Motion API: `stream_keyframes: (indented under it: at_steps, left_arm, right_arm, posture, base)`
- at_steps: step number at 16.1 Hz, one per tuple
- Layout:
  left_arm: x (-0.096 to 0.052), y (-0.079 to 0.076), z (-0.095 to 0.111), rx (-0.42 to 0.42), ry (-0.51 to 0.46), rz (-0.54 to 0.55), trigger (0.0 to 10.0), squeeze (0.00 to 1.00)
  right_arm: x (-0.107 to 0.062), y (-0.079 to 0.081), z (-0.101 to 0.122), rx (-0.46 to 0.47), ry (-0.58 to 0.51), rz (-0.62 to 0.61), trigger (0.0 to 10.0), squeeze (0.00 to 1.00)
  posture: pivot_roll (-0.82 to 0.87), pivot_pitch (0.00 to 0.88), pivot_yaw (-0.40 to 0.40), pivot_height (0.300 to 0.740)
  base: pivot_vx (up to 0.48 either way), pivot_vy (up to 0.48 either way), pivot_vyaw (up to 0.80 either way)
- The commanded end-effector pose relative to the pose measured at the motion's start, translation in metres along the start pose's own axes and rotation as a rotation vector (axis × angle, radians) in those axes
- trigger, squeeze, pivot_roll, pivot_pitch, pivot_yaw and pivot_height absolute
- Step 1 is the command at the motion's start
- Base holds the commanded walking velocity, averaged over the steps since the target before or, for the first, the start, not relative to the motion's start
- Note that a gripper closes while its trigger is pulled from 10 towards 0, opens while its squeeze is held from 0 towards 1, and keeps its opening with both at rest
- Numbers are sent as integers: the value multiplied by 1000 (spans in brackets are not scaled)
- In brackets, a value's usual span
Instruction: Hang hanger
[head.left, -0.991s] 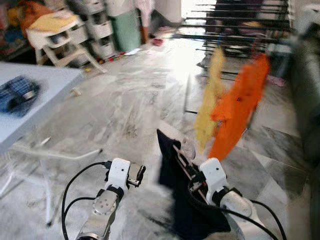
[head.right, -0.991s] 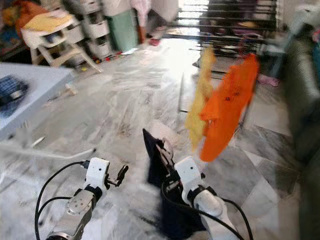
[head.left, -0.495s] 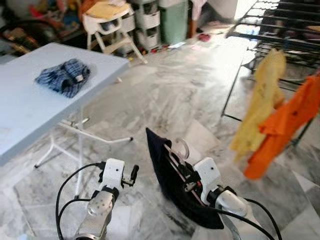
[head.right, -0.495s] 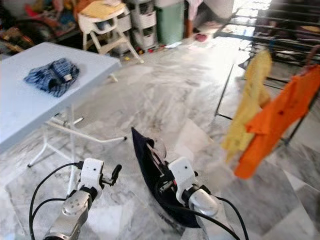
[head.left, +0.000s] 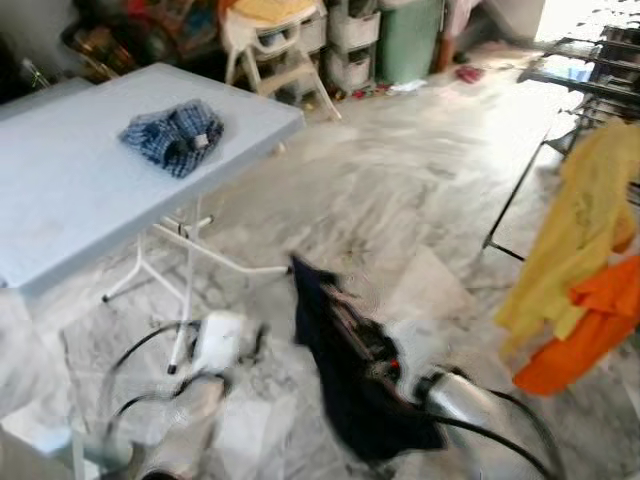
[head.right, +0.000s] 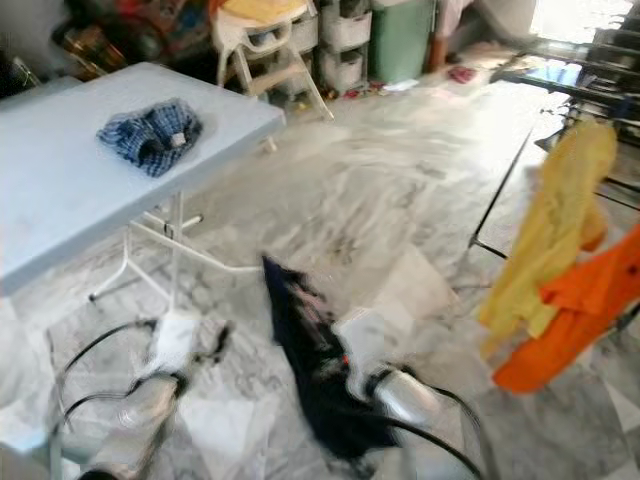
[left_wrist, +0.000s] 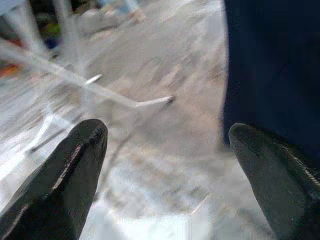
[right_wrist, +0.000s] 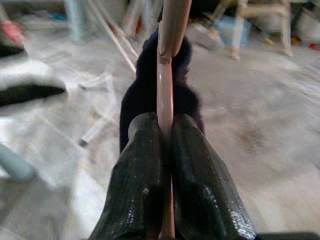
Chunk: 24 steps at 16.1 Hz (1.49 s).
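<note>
Pinkish-brown, the hanger (right_wrist: 165, 95) is pinched between the two black fingers (right_wrist: 140, 185) of the right gripper (right_wrist: 165, 150), with a dark navy garment (head.left: 345, 375) draped on it, held low above the marble floor (head.left: 400, 190). The left gripper (left_wrist: 165, 150) hovers just beside the garment, its fingers spread wide with nothing between them. A checked blue cloth (head.left: 175, 135) lies on the pale folding table (head.left: 80, 210); yellow (head.left: 580, 230) and orange (head.left: 590, 330) clothes hang at the right.
</note>
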<state>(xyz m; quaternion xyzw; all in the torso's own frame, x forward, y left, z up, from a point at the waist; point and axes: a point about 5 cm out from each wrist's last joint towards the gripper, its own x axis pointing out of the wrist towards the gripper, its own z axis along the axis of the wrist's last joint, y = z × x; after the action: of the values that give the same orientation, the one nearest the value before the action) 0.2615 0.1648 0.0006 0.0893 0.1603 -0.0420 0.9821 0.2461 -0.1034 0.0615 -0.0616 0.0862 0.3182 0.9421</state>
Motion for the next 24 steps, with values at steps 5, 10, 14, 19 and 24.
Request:
stream_keyframes:
  at_steps: [5,10,14,19,24]
  left_arm:
    - [1,-1,3,21,-15,19,10000,0]
    - [-2,-18,12,-101,-73,-155,10000,0]
    - [2,-26,25,-120,-128,-237,10000,0]
    - [12,-35,54,-188,-211,-332,10000,0]
    - [5,-53,48,-260,-174,-461,10000,1000]
  right_arm:
    - [1,-2,11,-21,-57,-5,10000,0]
    - [4,-8,18,23,-98,-62,10000,0]
    - [6,-7,21,26,-98,-56,10000,0]
    - [6,-8,23,14,-101,-50,10000,0]
    - [12,-5,26,0,-104,-43,10000,0]
  posture:
    - [-162,0,89,740]
    - [-159,0,88,740]
    - [-163,0,82,740]
    - [-177,0,88,740]
    - [-182,0,97,740]
  base:
    - [0,0,800]
    - [0,0,318]
    - [0,0,0]
    - [0,0,0]
    - [0,0,0]
